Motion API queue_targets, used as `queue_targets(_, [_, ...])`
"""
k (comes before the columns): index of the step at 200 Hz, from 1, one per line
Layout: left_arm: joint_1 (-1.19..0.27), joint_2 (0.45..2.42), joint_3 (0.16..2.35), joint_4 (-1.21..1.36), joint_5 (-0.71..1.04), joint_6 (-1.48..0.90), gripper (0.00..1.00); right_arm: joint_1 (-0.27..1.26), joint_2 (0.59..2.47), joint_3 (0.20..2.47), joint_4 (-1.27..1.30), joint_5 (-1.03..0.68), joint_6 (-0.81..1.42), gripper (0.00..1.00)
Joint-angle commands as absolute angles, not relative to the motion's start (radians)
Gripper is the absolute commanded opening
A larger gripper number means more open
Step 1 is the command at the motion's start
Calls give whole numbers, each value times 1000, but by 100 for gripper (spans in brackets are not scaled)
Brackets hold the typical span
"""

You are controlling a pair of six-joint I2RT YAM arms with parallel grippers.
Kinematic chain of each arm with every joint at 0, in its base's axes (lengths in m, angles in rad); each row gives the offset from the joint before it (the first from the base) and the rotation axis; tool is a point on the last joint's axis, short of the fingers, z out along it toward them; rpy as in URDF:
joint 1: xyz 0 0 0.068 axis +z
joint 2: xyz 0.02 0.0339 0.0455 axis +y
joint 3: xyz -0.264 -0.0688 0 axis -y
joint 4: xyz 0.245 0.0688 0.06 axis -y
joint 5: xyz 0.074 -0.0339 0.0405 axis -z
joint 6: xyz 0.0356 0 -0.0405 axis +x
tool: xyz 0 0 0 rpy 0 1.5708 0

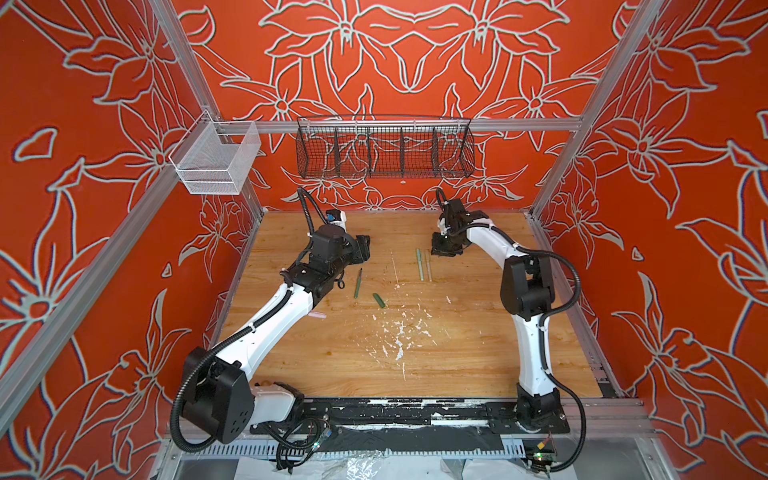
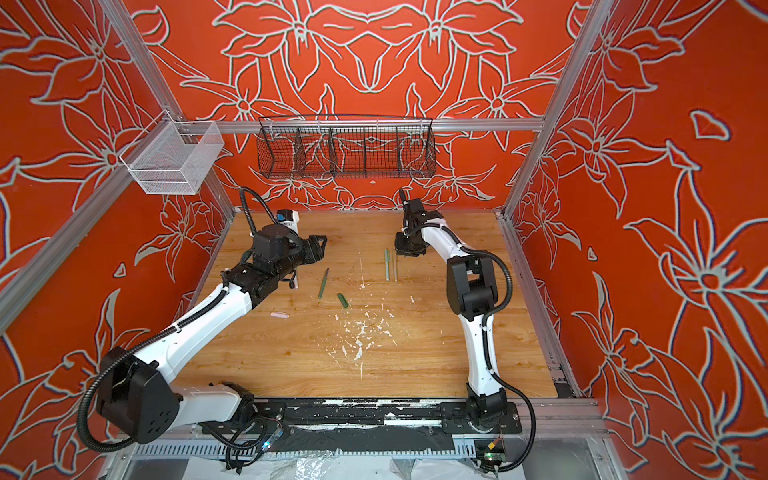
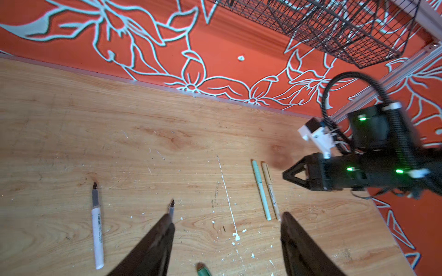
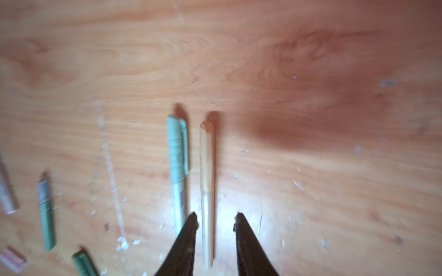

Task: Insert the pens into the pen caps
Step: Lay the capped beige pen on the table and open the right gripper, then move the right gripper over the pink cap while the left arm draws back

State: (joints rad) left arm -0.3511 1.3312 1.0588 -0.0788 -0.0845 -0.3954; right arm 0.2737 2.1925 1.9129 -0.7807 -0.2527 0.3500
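Tan pen (image 4: 207, 179), cap on, lies flat on the wooden counter (image 1: 457, 353) toward the far right, with the right gripper (image 4: 216, 221) poised over its uncapped end. That gripper's fingers (image 4: 244, 239) stand slightly apart on either side of the barrel, with a gap showing beside it, so nothing is pinched. Just beside the tan pen and parallel to it rests the light green pen (image 4: 177, 155), also capped.

Nearer the middle, the dark green pen (image 1: 358, 283) lies uncapped, its dark tip pointing toward the back wall. The dark green cap (image 1: 378, 300) sits near its rear end, apart from it. Further left, the pale pink pen (image 3: 97, 227) lies uncapped beside the left arm, and the pale pink cap (image 2: 279, 315) rests by that arm's forearm.

The left gripper (image 3: 227, 215) hovers above the counter with its fingers (image 3: 294, 239) spread wide around nothing. White paint flecks (image 1: 399, 336) speckle the wood in front.
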Motion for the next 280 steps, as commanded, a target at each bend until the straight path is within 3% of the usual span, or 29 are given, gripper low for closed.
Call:
queue_targets(1, [-341,1356,1094,-117,-135,-415,69,277,2068,1820,-718,-259,373,30])
queue_targets(40, [-325,1366,1098,-141,-198,-423,70,365,1880,1600,-593,-223,363,30])
queue_targets(75, [-227,1348,1103,-178,-252,-494,72,598,1784,1451,-436,-149,285,30])
queue_targets(92, [-175,1338,1112,-201,-291,-503,75,706,1809,1452,-388,-155,248,37])
queue_targets(136, [-125,1319,1173,-310,-388,-494,79,887,2050,1671,-404,-205,120,54])
queue_targets(167, [63,1214,1110,-397,-152,-652,78,935,2202,1822,-402,-240,76,59])
queue_targets(190, [147,1120,1041,-427,-123,-718,77,963,2316,1972,-477,-264,25,59])
queue_targets(227, [166,1031,1023,-470,-92,-716,77,1001,2423,2107,-532,-286,-45,56])
queue_targets(280, [181,941,999,-510,-86,-705,78,1021,2554,2289,-622,-296,-64,45])
